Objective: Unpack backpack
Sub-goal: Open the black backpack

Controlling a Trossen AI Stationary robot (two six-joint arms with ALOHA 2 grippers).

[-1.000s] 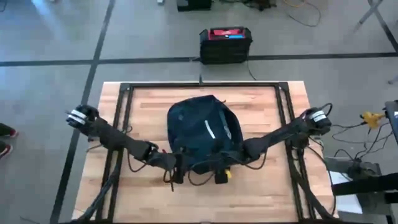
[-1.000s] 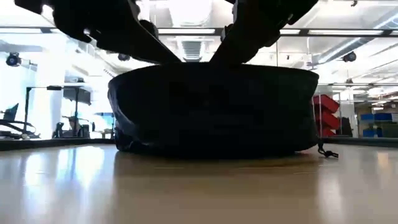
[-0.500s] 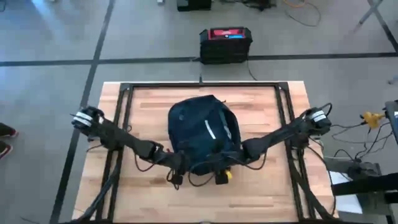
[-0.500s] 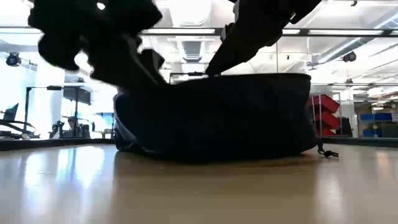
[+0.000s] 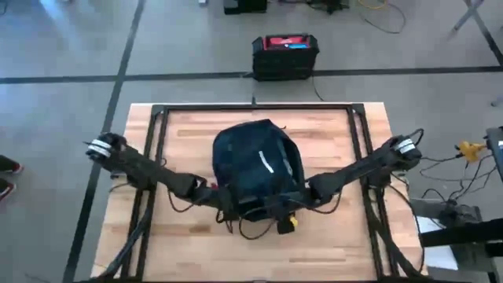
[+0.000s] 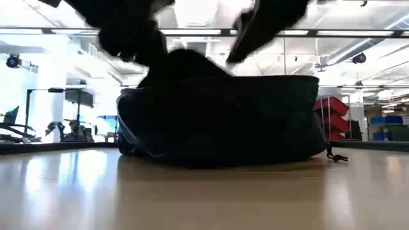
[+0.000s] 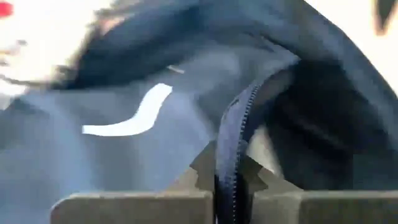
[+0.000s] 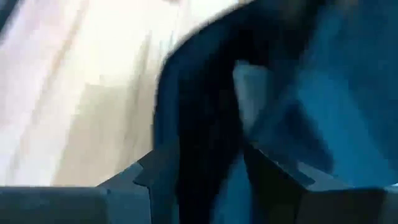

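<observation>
This is a robotics lab or workshop in a large open industrial hall. The pale butcher-block wooden desk (image 5: 330,236) carries a black metal frame (image 5: 259,108) to which two dark jointed robot arms are mounted. It stands on a grey concrete floor (image 5: 63,47) marked with dark lines. Loose cables (image 5: 456,169) trail beside the desk, with a yellow connector (image 5: 470,147) among them, and a rigid black box with a red top (image 5: 285,55) sits on the floor just beyond it. The level view across the desk shows a high ceiling with long light strips (image 6: 358,32), red storage bins (image 6: 335,118) and equipment stands (image 6: 38,112).
</observation>
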